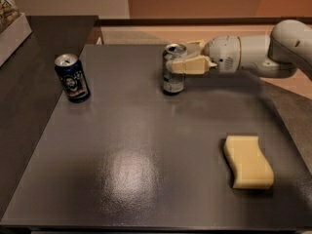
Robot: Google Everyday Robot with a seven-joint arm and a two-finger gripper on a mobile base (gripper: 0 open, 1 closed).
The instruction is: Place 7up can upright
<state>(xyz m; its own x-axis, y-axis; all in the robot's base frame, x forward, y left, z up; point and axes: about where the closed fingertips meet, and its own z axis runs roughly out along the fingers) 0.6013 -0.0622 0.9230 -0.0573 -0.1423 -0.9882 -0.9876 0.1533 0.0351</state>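
— Two fingers of the gripper [175,57] are opening around the 7up can [173,82] high up; it's standing upright, far side of the table [122,179].
— I'm guessing light, slick, dentable; I'm favouring a gentle mid-body squeeze.

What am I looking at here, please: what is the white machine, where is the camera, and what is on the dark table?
The white machine is a robot arm reaching in from the right. At its tip is the gripper, a two-finger clamp with cream-coloured fingers.

There is only one view. The camera looks down on the table from above its near edge.

The gripper is opening around the upper part of the 7up can, a silver can that stands upright on the table near the far edge.

At the far left stands a dark blue can, also upright and untouched. A yellow sponge lies flat at the near right.
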